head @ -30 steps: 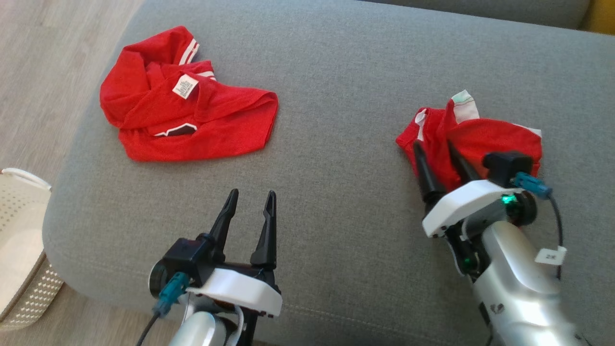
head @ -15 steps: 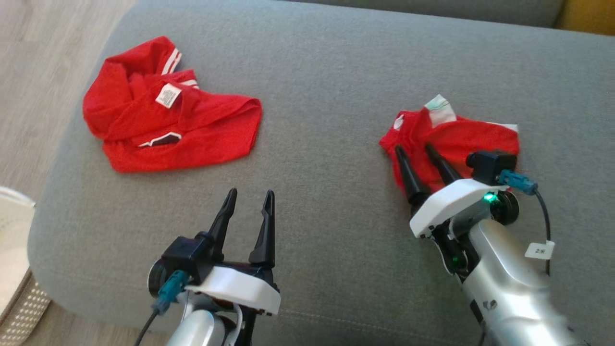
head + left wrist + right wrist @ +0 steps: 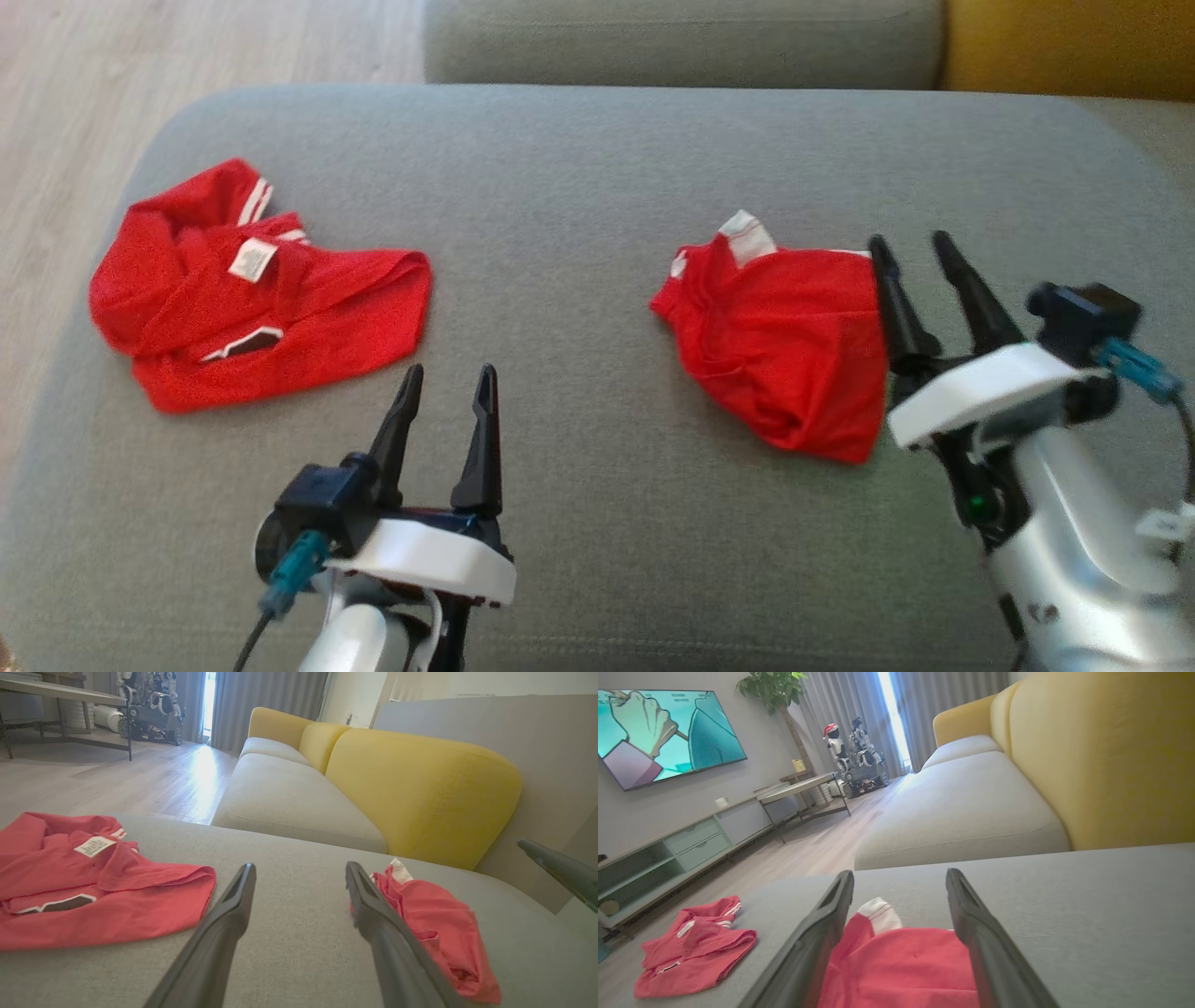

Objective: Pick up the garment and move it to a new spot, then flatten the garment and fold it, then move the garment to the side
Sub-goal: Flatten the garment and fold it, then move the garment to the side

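Reading this as the tail end of the move-aside step. The folded garment [image 3: 780, 350] lies as a compact red bundle on the right half of the grey cushion [image 3: 579, 233], nothing gripping it.

Right gripper [image 3: 907, 241]: jaws spread wide, empty, at the bundle's right edge. In the head view its near finger overlaps the cloth. I can't tell whether it touches or hovers just above. From the right wrist view the cloth sits low between the two fingers.

Left gripper [image 3: 450, 371]: also spread and empty, over bare cushion, between the two red pieces and close to the left one.

Orientation: the bundle's long axis runs diagonally, from far-left to near-right in the head view. The white trim [image 3: 747, 235] marks the far end and points toward the sofa back. The near end is a rounded fold.

My judgement of the next move: lift the right arm straight up and back so a fingertip doesn't snag the top layer and drag the fold open.

A second, crumpled garment [image 3: 280, 327] with its white label [image 3: 250, 259] showing sits at the cushion's left end, unflattened. It looks like the next candidate, within the left arm's side.
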Robot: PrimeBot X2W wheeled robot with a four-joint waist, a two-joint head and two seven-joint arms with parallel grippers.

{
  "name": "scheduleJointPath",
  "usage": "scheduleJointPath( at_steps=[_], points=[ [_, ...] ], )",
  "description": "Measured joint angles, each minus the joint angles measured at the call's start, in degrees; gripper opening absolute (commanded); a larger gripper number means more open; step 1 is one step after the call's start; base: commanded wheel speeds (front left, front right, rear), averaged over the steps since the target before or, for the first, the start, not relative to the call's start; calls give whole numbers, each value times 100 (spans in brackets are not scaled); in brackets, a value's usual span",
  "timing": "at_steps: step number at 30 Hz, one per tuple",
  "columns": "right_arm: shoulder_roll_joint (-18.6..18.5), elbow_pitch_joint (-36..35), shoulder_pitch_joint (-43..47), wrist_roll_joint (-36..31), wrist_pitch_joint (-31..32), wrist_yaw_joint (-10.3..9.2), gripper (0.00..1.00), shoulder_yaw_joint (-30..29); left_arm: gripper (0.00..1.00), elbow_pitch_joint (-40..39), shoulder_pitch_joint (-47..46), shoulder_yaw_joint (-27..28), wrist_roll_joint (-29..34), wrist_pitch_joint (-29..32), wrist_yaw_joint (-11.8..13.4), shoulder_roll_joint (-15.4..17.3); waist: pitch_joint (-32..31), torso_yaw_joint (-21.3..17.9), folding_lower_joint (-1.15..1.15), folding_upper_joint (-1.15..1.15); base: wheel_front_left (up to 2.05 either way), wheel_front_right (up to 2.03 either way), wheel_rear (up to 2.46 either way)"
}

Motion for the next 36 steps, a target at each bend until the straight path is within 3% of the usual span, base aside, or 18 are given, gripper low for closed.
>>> scheduleJointPath(
  at_steps=[10, 13, 26, 36],
  points=[
    [-16, -946, 963, -1207, -11, 0, 100, -1172, 100, -259, -2, 148, -60, -11, 40, -1, -205, -444, 0, 0, 0, 0, 0],
    [143, -1105, 1224, -1441, -90, 0, 100, -1455, 100, -281, -2, 154, -60, -15, 46, -1, -223, -523, 0, 0, 0, 0, 0],
    [586, -1348, 1813, -2308, -558, 0, 100, -1786, 100, -409, 110, 176, -46, -16, 44, 0, -105, -632, 0, 0, 0, 0, 0],
    [686, -1315, 1852, -2377, -656, 0, 100, -1858, 100, -408, 200, 164, -35, -15, 43, 0, -37, -593, 0, 0, 0, 0, 0]
  ],
)
